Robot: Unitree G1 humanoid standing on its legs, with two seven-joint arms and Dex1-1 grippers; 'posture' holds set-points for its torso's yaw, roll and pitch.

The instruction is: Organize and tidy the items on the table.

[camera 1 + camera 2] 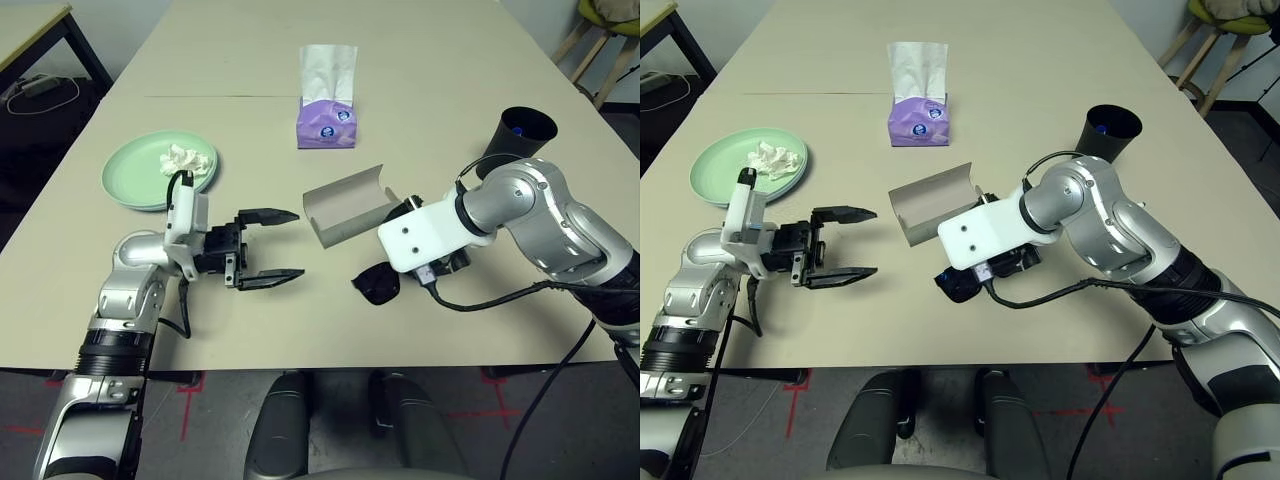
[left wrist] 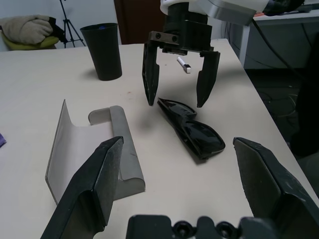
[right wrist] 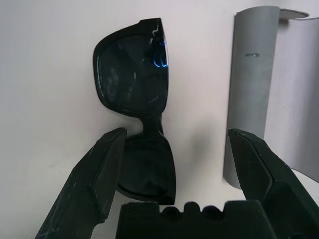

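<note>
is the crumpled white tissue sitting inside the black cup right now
No, the crumpled white tissue lies on the pale green round plate, far across the table from the black cup.

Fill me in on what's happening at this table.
The robot is tidying up. Its right gripper hangs open just above the black sunglasses lying on the table, holding nothing. The left gripper is open too, level, pointing at the open grey glasses case. A crumpled tissue sits on the green plate.

Bright, even room light falls from overhead. The table (image 1: 420, 90) shows soft shadows, and blue glare glints on the black sunglasses (image 3: 133, 74).
</note>
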